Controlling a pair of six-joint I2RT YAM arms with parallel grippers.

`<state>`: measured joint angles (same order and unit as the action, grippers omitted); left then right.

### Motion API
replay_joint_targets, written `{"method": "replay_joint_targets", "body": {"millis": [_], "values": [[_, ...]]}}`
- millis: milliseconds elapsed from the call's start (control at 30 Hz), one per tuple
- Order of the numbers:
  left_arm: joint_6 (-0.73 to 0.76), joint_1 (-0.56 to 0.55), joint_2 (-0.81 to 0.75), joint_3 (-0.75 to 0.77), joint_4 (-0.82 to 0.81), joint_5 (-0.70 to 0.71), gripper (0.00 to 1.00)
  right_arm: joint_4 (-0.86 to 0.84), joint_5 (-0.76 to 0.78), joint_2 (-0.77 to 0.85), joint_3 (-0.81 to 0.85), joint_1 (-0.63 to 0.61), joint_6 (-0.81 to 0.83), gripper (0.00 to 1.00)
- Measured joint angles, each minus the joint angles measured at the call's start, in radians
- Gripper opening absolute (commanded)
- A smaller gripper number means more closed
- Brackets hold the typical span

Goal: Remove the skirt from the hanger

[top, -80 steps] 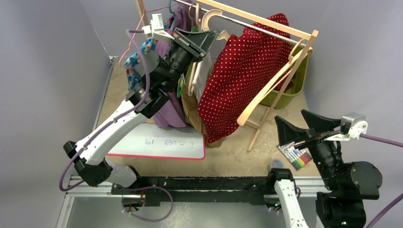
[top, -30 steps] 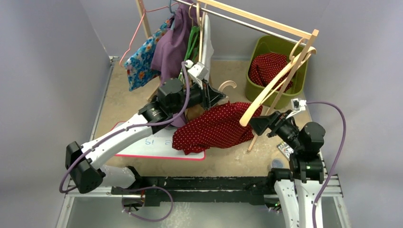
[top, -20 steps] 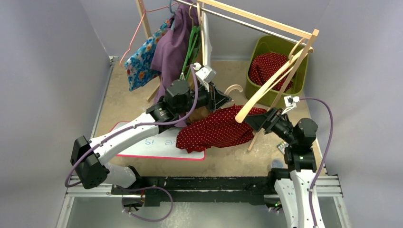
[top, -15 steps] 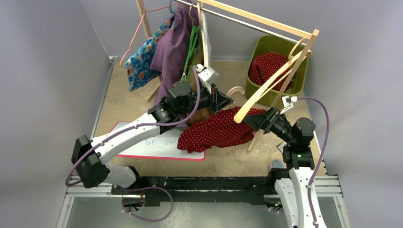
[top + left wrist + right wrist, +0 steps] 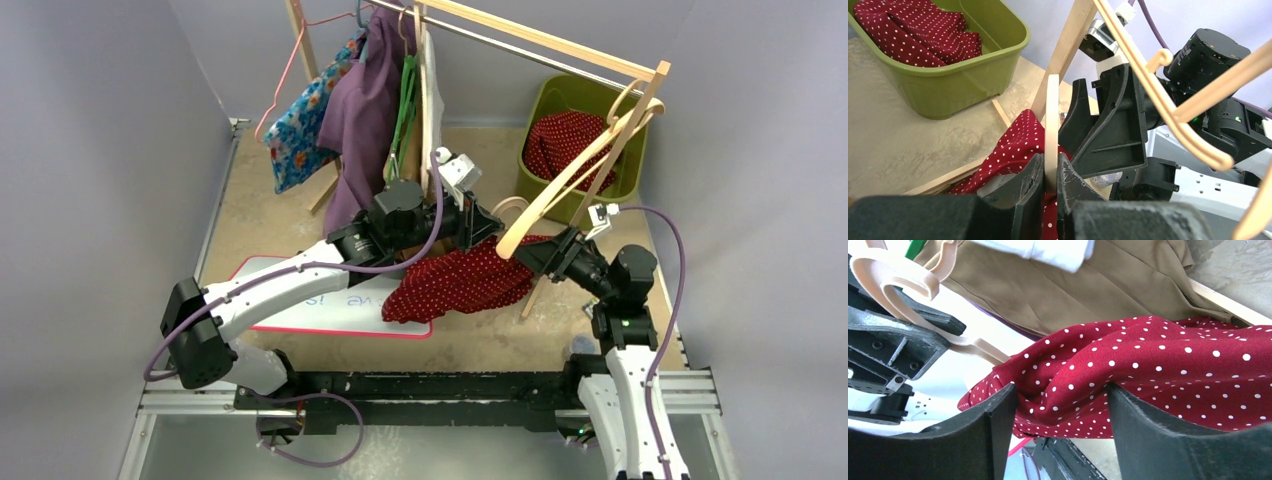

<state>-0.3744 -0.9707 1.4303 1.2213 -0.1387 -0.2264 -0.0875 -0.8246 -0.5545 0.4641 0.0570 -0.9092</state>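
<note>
Where skirt (image 5: pixel 455 282) lies: between my right jaws, trailing toward 8 o'clock.
Left jaws: clenched on hanger (image 5: pixel 1051 115).
Right jaws: spread, nearer.

Was robot lab: grey booth walls (image 5: pixel 90 150), left arm (image 5: pixel 270 285) and right arm (image 5: pixel 630 392) on rail (image 5: pixel 450 385), clothes rack (image 5: pixel 545 42) on table (image 5: pixel 480 340).

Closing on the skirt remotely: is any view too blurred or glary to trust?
Top external: even light, sharp, no glare on the skirt. Right wrist: its dots crisp, white cloth at top washed out. Left wrist: near fingers soft, hanger and green bin clear.
</note>
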Motion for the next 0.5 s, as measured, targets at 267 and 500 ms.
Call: {"method": "replay_joint_targets", "body": {"millis": [267,500], "values": [[0.001,-0.008,-0.006,0.0,0.008,0.023,0.0,0.04,0.029,0.0,-0.023,0.0,0.024,0.0],[0.02,-0.013,-0.099,-0.004,0.095,0.076,0.0,0.18,0.104,0.009,0.0,-0.007,0.077,0.0]]}}
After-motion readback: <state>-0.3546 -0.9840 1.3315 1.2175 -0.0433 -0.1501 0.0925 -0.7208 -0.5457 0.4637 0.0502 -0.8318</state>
